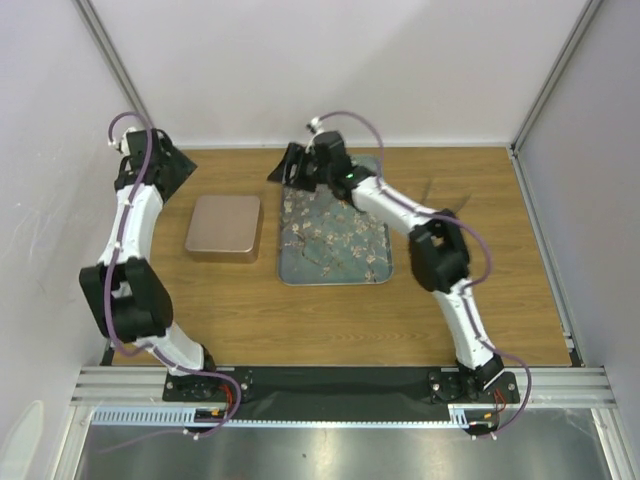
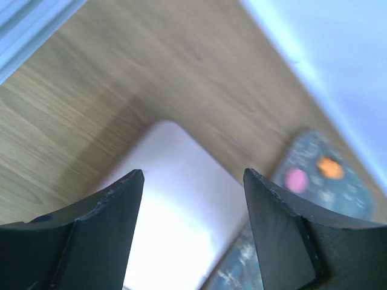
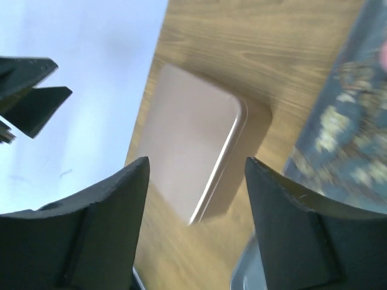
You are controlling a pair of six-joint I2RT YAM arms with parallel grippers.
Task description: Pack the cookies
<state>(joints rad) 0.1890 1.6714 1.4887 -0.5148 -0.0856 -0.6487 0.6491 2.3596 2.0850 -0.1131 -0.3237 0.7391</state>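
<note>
Left wrist: pink cookie [image 2: 296, 179], orange cookie [image 2: 329, 167] on tray [image 2: 347, 194] (blurred); left fingers [image 2: 103, 235], right fingers [image 3: 91, 229] apart, empty.

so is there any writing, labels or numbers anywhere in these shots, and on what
None can be read in any view.
pinkish box: plain top, no label or print showing.
floral tray: blossom pattern only, no words.
cookies: blurred in the left wrist view, too soft to tell whether they carry any marking.

A round pink cookie [image 2: 295, 179] and an orange cookie [image 2: 329, 167] lie flat on the floral tray [image 2: 354, 196].
</note>
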